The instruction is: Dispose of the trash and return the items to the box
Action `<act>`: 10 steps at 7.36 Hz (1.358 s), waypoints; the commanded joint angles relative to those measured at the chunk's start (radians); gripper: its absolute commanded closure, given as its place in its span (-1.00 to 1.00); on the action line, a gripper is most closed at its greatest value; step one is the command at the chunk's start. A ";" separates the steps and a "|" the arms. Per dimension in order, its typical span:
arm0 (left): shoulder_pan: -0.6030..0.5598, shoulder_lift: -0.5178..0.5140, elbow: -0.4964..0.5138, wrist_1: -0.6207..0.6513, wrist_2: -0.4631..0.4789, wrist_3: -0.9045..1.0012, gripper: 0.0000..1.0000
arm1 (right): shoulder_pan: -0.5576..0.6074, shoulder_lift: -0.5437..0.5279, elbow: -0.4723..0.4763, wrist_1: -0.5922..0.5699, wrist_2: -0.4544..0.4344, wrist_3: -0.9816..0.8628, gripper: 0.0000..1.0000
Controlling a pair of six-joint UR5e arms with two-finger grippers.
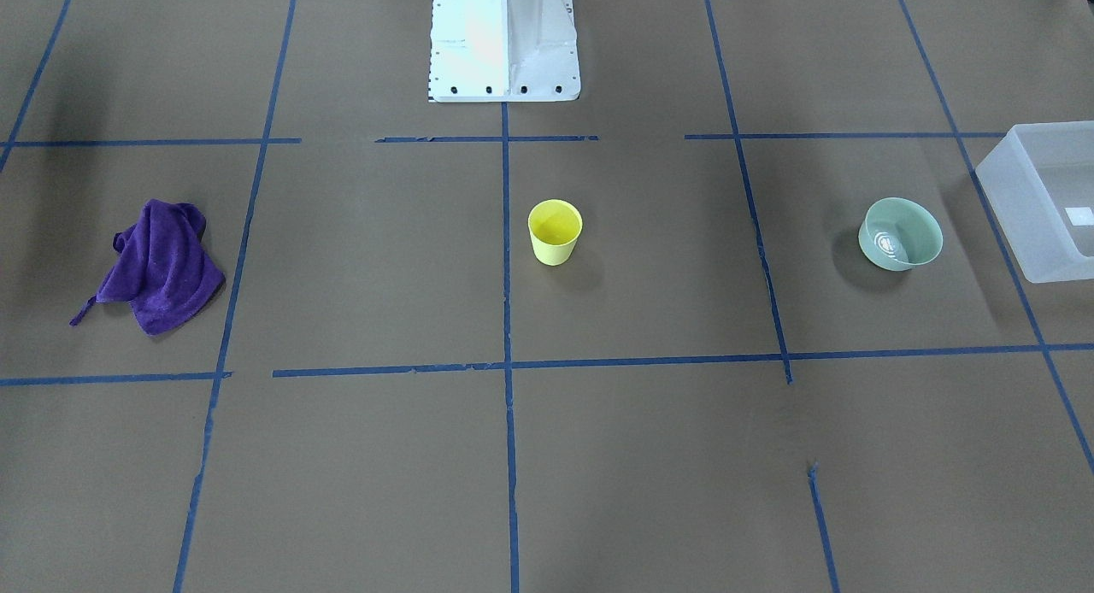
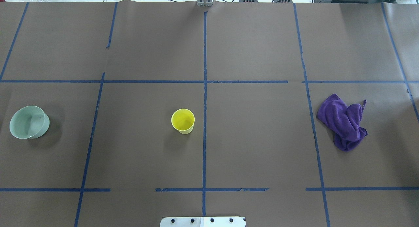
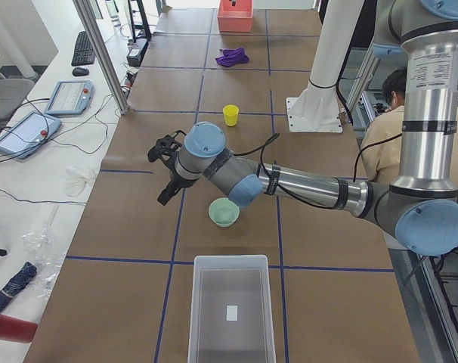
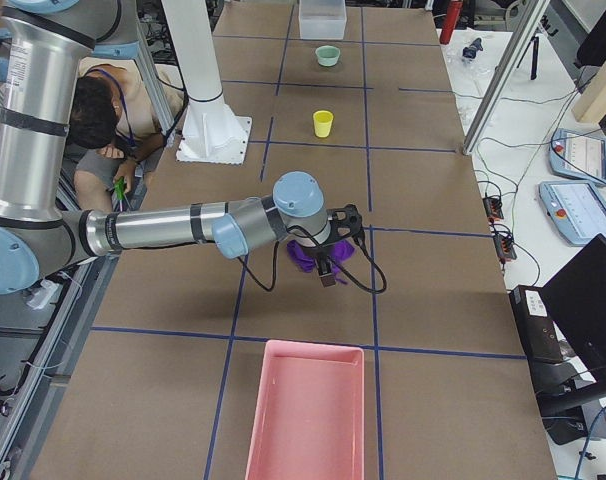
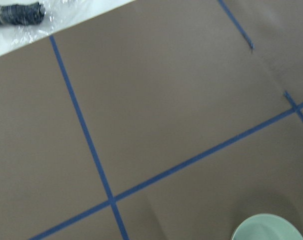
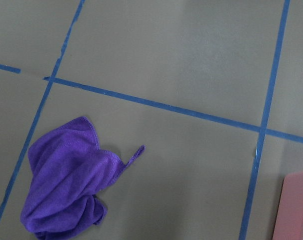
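The yellow cup (image 1: pixel 555 231) stands upright at the table's middle (image 2: pixel 183 121). The mint-green bowl (image 1: pixel 900 234) sits on my left side (image 2: pixel 29 122), beside the frosted box (image 1: pixel 1043 200); its rim shows in the left wrist view (image 5: pixel 269 229). The box (image 3: pixel 230 310) looks empty. My left gripper (image 3: pixel 162 170) hangs above the table a little away from the bowl (image 3: pixel 224 212). My right gripper (image 4: pixel 333 265) hangs over the purple cloth (image 4: pixel 305 256). Both grippers show only in the side views, and both are open.
The crumpled purple cloth (image 2: pixel 343 120) lies on my right side, and shows in the right wrist view (image 6: pixel 66 180). A pink bin (image 4: pixel 305 410) stands at the right end of the table. The robot's white base (image 1: pixel 504 42) is at the back. An operator (image 4: pixel 103 120) sits behind.
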 commanded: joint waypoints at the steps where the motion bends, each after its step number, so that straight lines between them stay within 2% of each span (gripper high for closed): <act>1: 0.114 -0.032 -0.041 -0.169 0.006 -0.448 -1.00 | 0.000 0.025 -0.017 0.018 0.001 0.002 -1.00; 2: 0.195 -0.064 -0.079 -0.172 0.044 -0.634 -1.00 | 0.000 0.025 -0.017 0.018 -0.002 0.011 -1.00; 3: 0.303 -0.068 -0.141 -0.172 0.167 -0.767 -1.00 | 0.000 0.022 -0.018 0.019 -0.002 0.020 -1.00; 5: 0.598 -0.190 -0.153 -0.137 0.484 -0.929 -1.00 | 0.000 0.025 -0.029 0.021 -0.001 0.045 -1.00; 6: 0.665 -0.309 -0.160 0.035 0.487 -1.016 -1.00 | 0.000 0.025 -0.032 0.024 -0.002 0.045 -1.00; 7: 0.738 -0.426 -0.176 0.309 0.507 -1.092 -1.00 | 0.000 0.025 -0.034 0.024 -0.002 0.045 -1.00; 8: 0.808 -0.507 -0.175 0.480 0.556 -1.186 -1.00 | 0.000 0.025 -0.034 0.024 -0.002 0.045 -1.00; 9: 0.889 -0.513 -0.163 0.489 0.634 -1.348 -0.99 | 0.000 0.025 -0.035 0.024 -0.002 0.045 -1.00; 10: 0.964 -0.523 -0.144 0.489 0.726 -1.474 -0.78 | 0.000 0.025 -0.037 0.024 -0.002 0.043 -1.00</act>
